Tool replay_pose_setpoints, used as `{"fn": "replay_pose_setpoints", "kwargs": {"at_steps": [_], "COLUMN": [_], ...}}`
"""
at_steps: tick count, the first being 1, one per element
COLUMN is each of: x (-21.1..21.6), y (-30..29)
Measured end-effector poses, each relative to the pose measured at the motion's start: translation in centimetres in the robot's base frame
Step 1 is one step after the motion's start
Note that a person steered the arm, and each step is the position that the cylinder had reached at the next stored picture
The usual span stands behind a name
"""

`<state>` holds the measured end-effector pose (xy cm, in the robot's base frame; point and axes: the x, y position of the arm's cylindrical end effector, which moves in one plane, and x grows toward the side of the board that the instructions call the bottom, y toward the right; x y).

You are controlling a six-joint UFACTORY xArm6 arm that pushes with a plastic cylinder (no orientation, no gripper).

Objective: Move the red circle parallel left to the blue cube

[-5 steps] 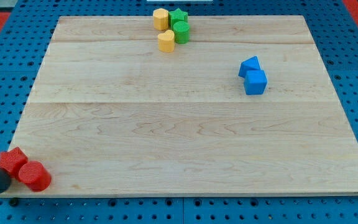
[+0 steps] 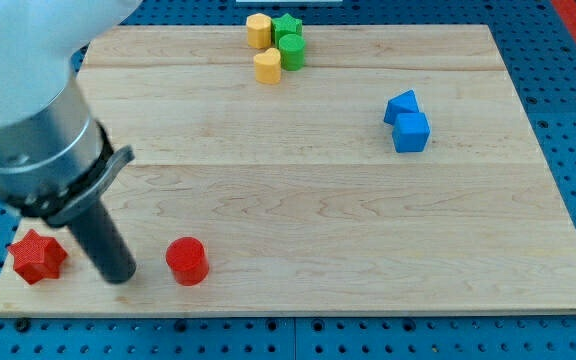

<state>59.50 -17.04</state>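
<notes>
My arm [image 2: 38, 120] covered the board's [image 2: 318, 200] top-left corner and much of its left edge, and was itself cut off by the view's top and left, so its upper links could not be made out. It leaned down from the view's top left, a pale housing over a grey collar, ending in the dark rod. There was no gripper to be open or closed, only the rod; my tip [image 2: 118, 278] rested on the board near the bottom-left corner, touching nothing.

The red circle [image 2: 186, 261] stood upright just to the tip's right, apart from it, near the bottom edge. The red star [image 2: 37, 256] lay to the tip's left, by the bottom-left corner. The tip sat between these two.

The blue cube [image 2: 411, 132] was well apart, toward the right edge, touching a second blue block [image 2: 401, 105] whose shape I could not tell.

At the top edge clustered a yellow block [image 2: 259, 30], a green star [image 2: 287, 26], a green cylinder [image 2: 292, 51] and a yellow heart-like block [image 2: 267, 66].
</notes>
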Motion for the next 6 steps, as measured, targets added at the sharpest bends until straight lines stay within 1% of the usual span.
{"fn": "replay_pose_setpoints", "kwargs": {"at_steps": [1,2,3,4,5,6], "x": [0.2,-2.4,-6.3,-11.3,-13.6,-13.1], "y": [4.9,10.3,13.2,13.2,12.8,10.1]}}
